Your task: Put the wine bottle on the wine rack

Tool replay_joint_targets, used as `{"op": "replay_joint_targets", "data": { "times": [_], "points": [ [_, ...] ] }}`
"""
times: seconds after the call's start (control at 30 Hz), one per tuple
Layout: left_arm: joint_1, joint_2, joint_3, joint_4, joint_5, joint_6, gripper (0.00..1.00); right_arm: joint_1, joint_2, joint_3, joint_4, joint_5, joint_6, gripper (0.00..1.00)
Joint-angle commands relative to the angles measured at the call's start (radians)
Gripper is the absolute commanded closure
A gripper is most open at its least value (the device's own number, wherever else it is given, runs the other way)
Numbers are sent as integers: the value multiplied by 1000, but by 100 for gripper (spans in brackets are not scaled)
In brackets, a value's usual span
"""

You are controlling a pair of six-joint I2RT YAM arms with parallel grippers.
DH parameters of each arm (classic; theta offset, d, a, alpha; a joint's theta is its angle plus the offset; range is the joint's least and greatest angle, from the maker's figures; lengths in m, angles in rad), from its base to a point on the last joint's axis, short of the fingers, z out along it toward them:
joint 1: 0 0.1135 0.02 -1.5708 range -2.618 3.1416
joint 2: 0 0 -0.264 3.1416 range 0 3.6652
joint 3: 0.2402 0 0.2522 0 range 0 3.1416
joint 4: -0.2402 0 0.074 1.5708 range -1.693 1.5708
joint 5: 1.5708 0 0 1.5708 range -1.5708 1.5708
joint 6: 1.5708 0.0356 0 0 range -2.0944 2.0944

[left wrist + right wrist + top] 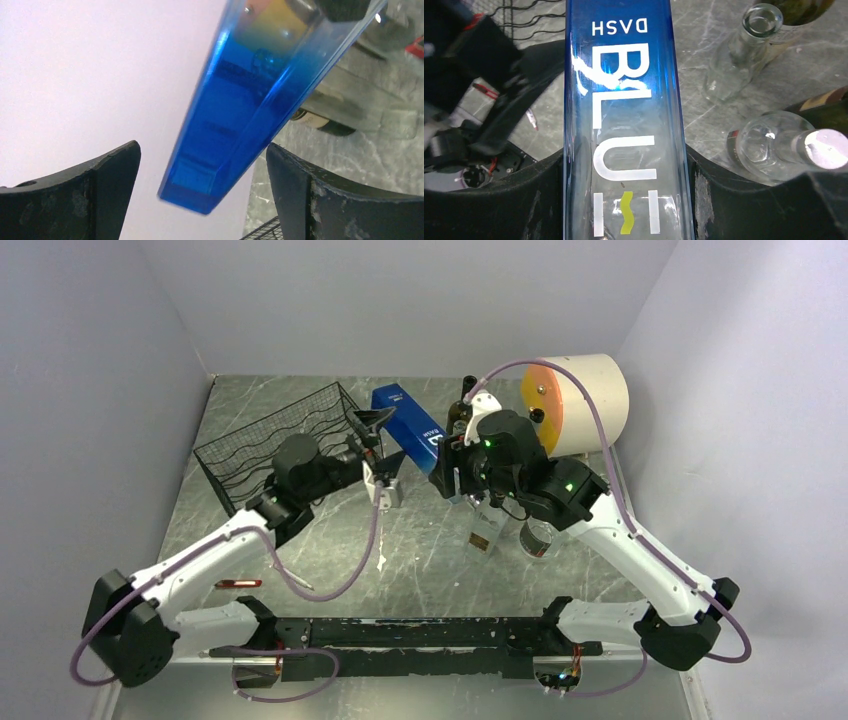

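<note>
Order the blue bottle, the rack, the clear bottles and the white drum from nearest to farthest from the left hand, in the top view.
1. Blue bottle: its end sits between the open fingers of the left hand.
2. Rack: just to the left.
3. Clear bottles: right, toward the bases.
4. White drum: far right, at the back.

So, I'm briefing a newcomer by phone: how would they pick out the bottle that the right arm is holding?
Start at the black wire rack at the back left of the table. Just right of it, the right gripper holds a bottle at a slant. It is the only blue, square-sided one, with white DASH lettering; the other bottles are round, clear or dark.
</note>
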Motion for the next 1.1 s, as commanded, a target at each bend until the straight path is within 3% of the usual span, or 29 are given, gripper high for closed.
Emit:
{"op": "replay_joint_targets", "data": {
  "times": [0.0, 0.2, 0.27, 0.33, 0.4, 0.6, 1.07],
  "points": [
    [-7, -134, -92, 233, -41, -303, 1, -9, -41, 6, 173, 84, -7, 100],
    [-7, -250, -112, 110, -118, -693, 1, -9, -36, -52, 191, 3, -27, 100],
    [-8, -280, -74, 36, -284, -920, 1, -10, -29, -67, 183, -43, -49, 100],
    [-8, -291, 27, -154, -428, -1077, 1, -9, -20, -71, 161, -90, -75, 100],
    [-7, -291, 122, -354, -468, -1092, 1, -8, -4, -60, 113, -147, -105, 100],
    [-7, -292, 253, -620, -546, -1193, 1, -7, 46, -48, 56, -255, -156, 100],
    [-7, -235, 322, -698, -733, -1282, 1, 6, 254, 20, 125, -329, -202, 100]
  ]
}}
